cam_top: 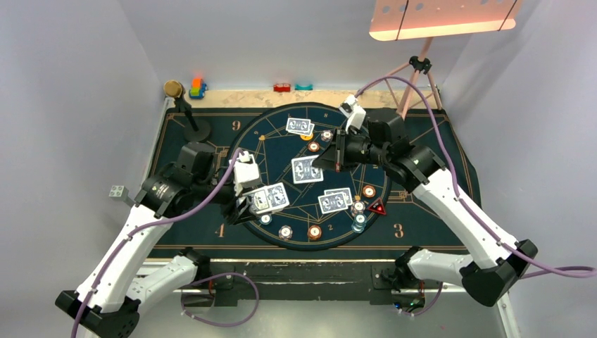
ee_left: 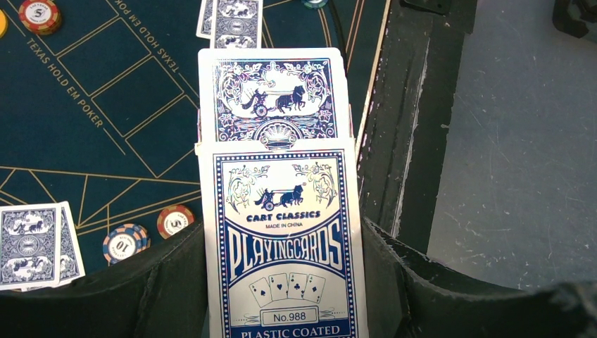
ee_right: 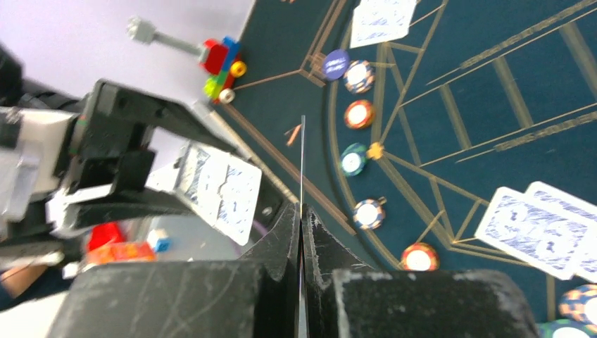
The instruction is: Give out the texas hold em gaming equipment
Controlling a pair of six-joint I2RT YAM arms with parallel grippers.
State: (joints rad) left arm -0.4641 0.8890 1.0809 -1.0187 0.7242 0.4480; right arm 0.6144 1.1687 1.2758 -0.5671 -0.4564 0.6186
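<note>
Dark-blue felt poker mat covered the counter, a gold-lined circle printed on it. At the circle's near-left rim the left fingers were clenched on a blue-and-white playing-card box, with one blue-backed card sticking out of its top. Just right of the circle's centre, the right fingers pinched a single card, seen edge-on. Face-down card pairs lay at the left side, far side and near-right side of the circle. Striped chips dotted its near rim, and a red-black triangular marker sat at its right rim. A gold-headed microphone stood beyond the circle's far-left.
</note>
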